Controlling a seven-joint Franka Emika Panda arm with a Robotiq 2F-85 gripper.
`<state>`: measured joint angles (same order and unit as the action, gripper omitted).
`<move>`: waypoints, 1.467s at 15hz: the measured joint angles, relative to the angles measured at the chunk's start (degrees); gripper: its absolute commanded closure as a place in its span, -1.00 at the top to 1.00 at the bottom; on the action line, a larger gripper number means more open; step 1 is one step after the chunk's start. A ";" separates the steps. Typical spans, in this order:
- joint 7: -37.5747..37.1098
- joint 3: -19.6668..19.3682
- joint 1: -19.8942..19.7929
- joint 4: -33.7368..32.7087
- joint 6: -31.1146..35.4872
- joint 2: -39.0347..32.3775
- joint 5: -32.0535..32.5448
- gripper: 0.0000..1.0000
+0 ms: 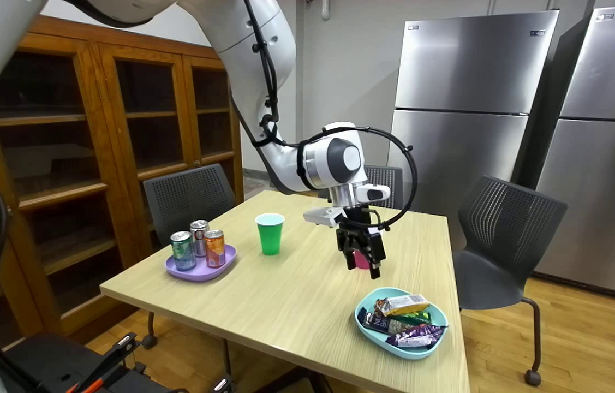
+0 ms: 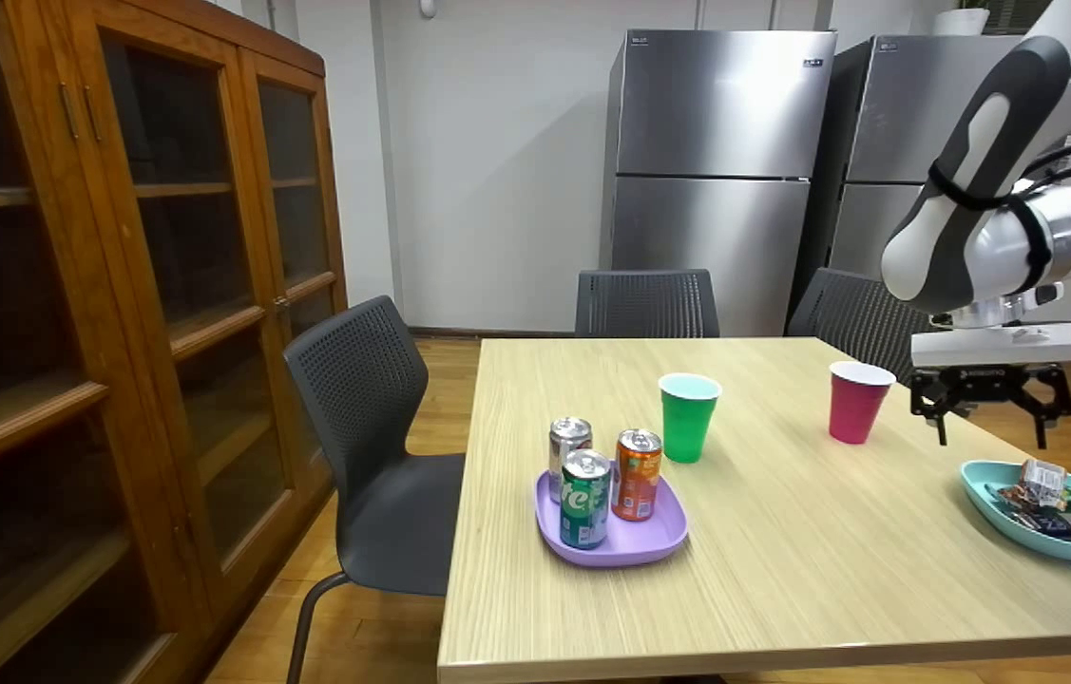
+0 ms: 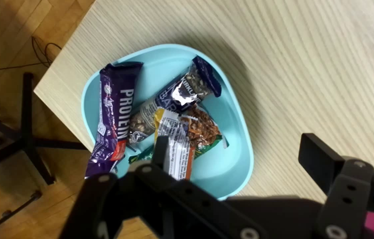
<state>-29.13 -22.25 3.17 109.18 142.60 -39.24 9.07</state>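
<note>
Jaws apart and empty, my gripper [image 2: 991,439] hangs above the desk [image 2: 782,570], near wrapped snack bars [image 3: 175,129] in a turquoise tray [image 3: 218,169]: likely pre-grasp. Gripping one would call for lowering; exact height is unclear.

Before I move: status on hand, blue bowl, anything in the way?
Hand open, empty, above table. Blue bowl on table, holding wrapped snacks. Pink cup nearby, not between hand and bowl.

In both exterior views, from left to right on the tabletop [image 2: 801,570]: a tray [image 2: 646,541] under three soda cans [image 2: 584,499], two cups [image 2: 687,423], a bowl [image 1: 402,352] holding snack bars [image 1: 406,304]; refrigerators [image 2: 711,171] behind.
</note>
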 measured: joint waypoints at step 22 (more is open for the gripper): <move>-0.01 2.05 6.15 6.18 0.07 5.04 7.34 1.00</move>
<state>-29.14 -20.20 9.32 115.35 142.66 -34.20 16.41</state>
